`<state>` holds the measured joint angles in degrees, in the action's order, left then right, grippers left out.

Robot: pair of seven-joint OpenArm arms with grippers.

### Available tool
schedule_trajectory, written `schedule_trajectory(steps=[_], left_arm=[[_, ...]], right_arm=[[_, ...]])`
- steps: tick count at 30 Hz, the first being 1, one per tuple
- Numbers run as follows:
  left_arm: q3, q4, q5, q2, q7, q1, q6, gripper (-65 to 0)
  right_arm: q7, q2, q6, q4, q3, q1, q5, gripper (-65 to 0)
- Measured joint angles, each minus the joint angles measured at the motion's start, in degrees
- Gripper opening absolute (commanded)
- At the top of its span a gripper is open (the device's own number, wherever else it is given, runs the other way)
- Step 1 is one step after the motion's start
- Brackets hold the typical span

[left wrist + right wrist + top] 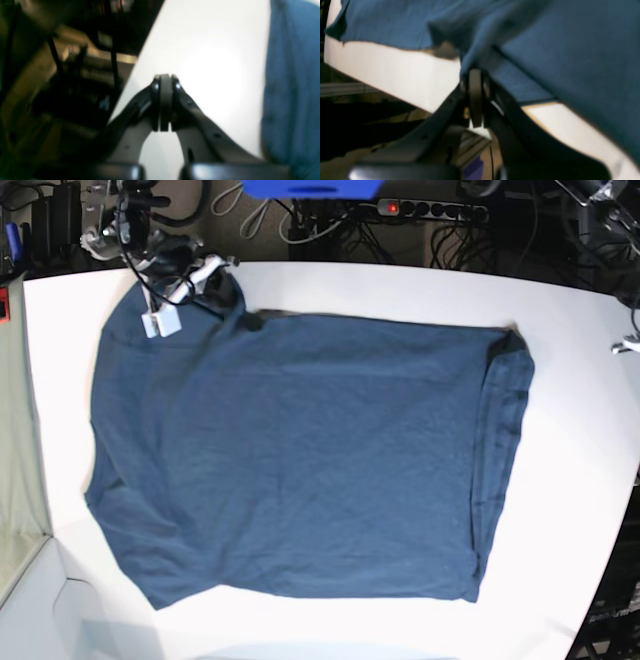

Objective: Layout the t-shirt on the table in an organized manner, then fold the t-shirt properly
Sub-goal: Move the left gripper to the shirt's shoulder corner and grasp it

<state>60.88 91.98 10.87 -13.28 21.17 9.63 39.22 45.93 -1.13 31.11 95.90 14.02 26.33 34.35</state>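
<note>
T-shirt [300,450]: spread flat across mid table [580,430], one side edge folded over.
L gripper [164,82]: jaws together, empty, over bare table beside shirt.
R gripper [475,77]: clamped on shirt fabric at table edge.

We see the t-shirt [300,460] spread across the table [580,410], filling the frame's centre and left, bare tabletop at right.
</note>
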Motion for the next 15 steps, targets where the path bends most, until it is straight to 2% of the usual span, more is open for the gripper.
schedule_trajectory(steps=[5, 8, 15], left_arm=[[-0.2, 3.63, 4.57, 0.11, 0.31, -0.44, 0.17, -64.9], [-3.21, 4.79, 5.99, 1.27, -0.04, -1.03, -0.26, -64.7], [-12.24, 6.34, 5.79, 8.41, 0.22, -1.18, -0.24, -64.5]], right_arm=[[1.25, -3.13, 0.13, 4.98, 0.07, 5.64, -1.05, -65.0], [2.95, -4.79, -0.07, 8.09, 0.04, 8.76, -2.45, -65.0], [2.82, -6.43, -0.04, 14.95, 0.0, 13.03, -2.12, -65.0]])
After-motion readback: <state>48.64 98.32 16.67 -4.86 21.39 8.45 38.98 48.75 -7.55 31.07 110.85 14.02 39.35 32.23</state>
